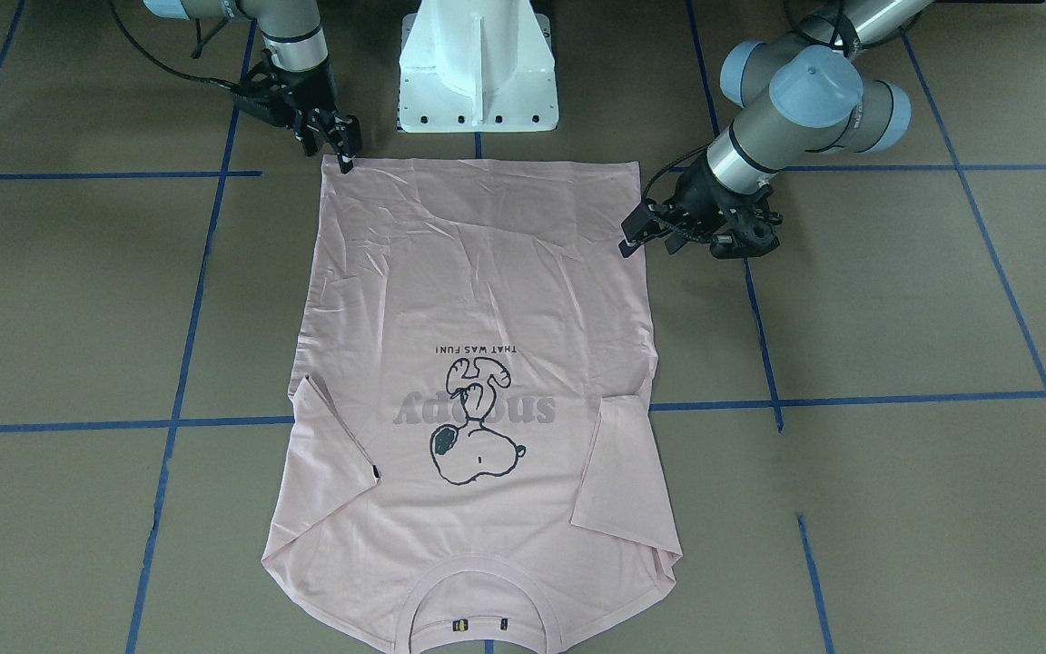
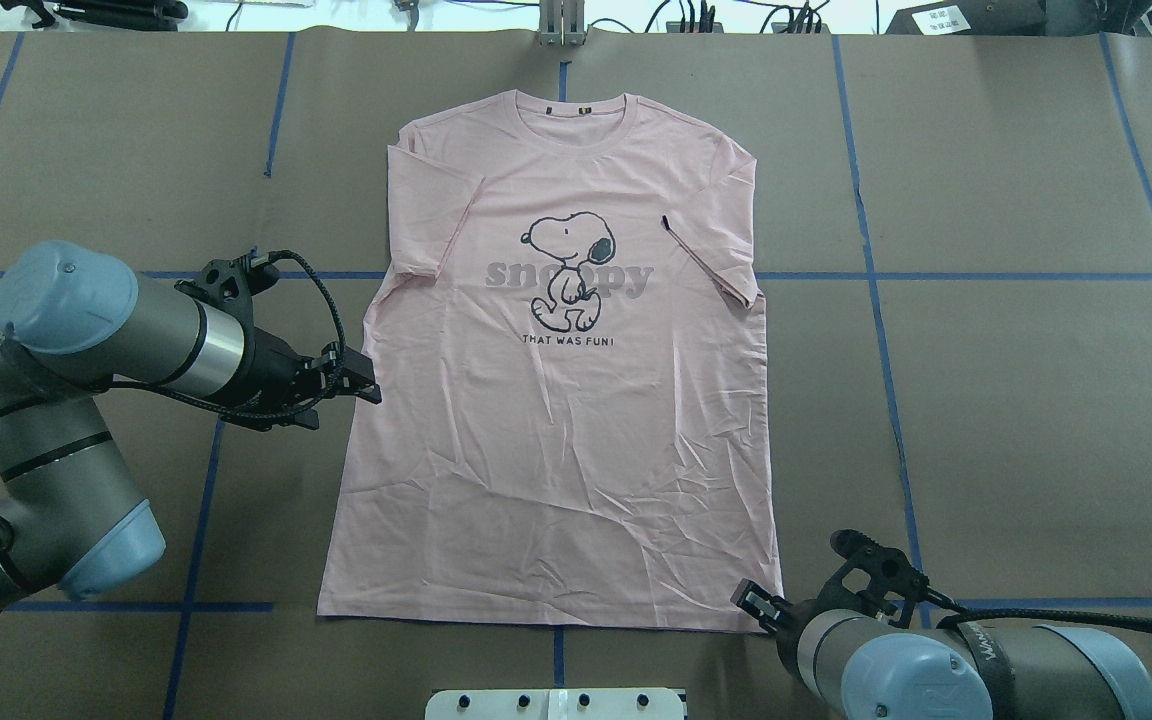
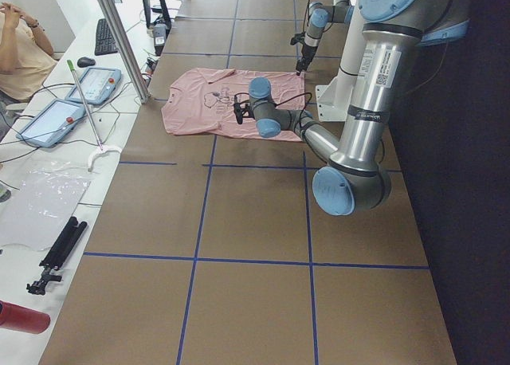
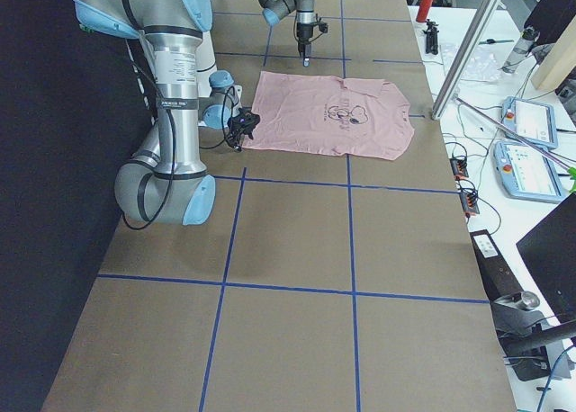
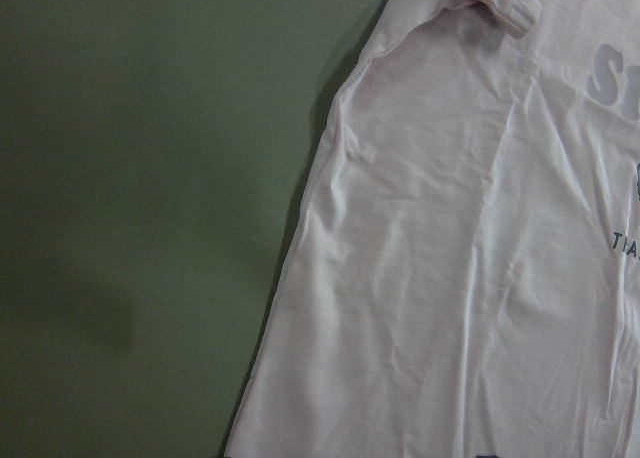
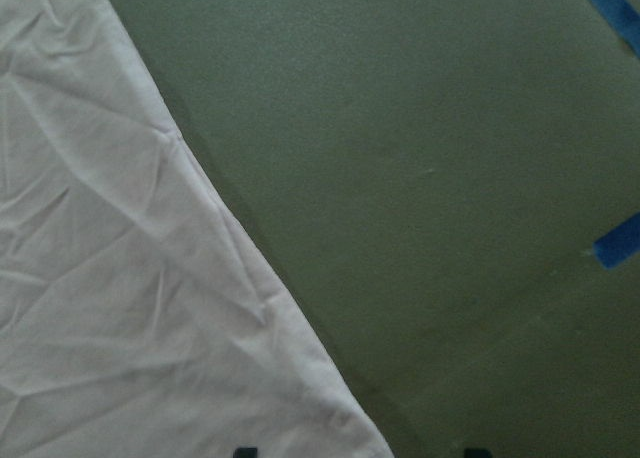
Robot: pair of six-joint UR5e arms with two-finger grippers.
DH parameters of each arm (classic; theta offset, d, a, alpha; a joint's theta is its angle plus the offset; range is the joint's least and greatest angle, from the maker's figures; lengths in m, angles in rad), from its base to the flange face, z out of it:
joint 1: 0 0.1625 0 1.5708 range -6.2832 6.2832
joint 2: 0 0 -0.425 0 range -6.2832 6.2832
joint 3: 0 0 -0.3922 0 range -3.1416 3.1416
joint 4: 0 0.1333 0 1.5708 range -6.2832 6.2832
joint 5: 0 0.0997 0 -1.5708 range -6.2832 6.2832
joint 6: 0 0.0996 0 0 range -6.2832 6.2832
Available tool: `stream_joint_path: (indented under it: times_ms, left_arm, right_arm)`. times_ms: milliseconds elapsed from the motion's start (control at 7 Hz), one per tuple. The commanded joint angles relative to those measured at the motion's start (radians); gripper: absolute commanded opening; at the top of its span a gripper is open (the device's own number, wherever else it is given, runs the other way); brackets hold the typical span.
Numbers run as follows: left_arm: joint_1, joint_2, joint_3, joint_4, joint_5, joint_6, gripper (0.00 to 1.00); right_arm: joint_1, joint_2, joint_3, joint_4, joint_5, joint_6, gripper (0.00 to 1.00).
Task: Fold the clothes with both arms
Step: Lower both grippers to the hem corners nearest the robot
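The pale pink T-shirt lies flat on the brown table, print side up, collar at the far side, hem towards me, both sleeves folded in over the body. My left gripper is open and empty, low beside the shirt's left edge at mid-body; the front-facing view shows it too. My right gripper is open and empty at the near right hem corner, which lies between its fingertips in the right wrist view. The left wrist view shows the shirt's side edge, one sleeve fold and part of the print.
The white pedestal base stands just behind the hem. Blue tape lines cross the brown table. A metal post, tablets and a seated person are on the operators' side beyond the collar.
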Motion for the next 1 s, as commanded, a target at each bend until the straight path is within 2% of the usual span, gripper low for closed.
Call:
stream_joint_path:
  times_ms: [0, 143, 571, 857]
  left_arm:
    - [0.0, 0.0, 0.001, 0.0, 0.002, 0.0, 0.85]
    - [-0.001, 0.0, -0.001, 0.0, 0.0, 0.0, 0.85]
    - [0.0, 0.002, -0.015, 0.0, 0.002, -0.002, 0.88]
    - [0.017, 0.005, -0.091, 0.015, 0.089, -0.014, 0.91]
  right_arm:
    - [0.001, -0.002, -0.001, 0.0, 0.001, 0.001, 0.07]
    - [0.001, -0.002, -0.001, 0.0, 0.004, 0.0, 0.0]
    - [0.002, 0.013, 0.013, 0.001, 0.006, -0.002, 0.0]
    - [0.019, 0.001, 0.083, 0.001, 0.012, -0.002, 0.0]
